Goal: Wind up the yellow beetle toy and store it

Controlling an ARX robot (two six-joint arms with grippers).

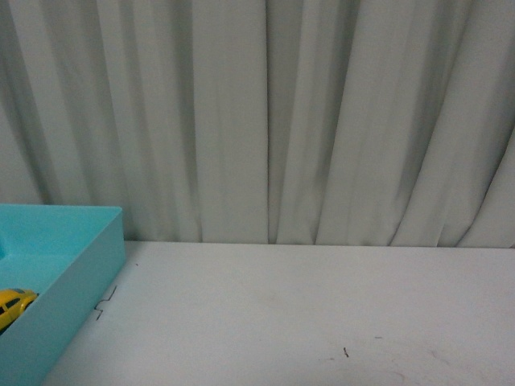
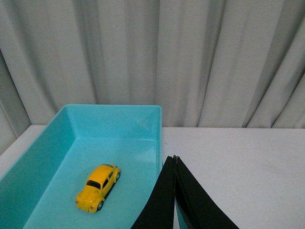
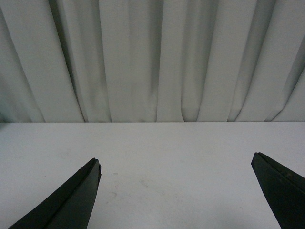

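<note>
— Yellow-car check: found beetle on its wheels on the floor of the teal bin, apart from every wall. Judged stored. Cannot verify the winding.
— Noted. Grippers?
— Read left gripper as pinched together on nothing, over the bin wall nearest the open table. Read right gripper as spread wide, empty, above bare tabletop.
— Left to do?
— Probably nothing beyond retreating both arms.
— Room?
— Logged bin at the table's left side, curtain close behind the back edge. Found ample open surface to the right. Would keep left arm above the bin rim when leaving.
</note>
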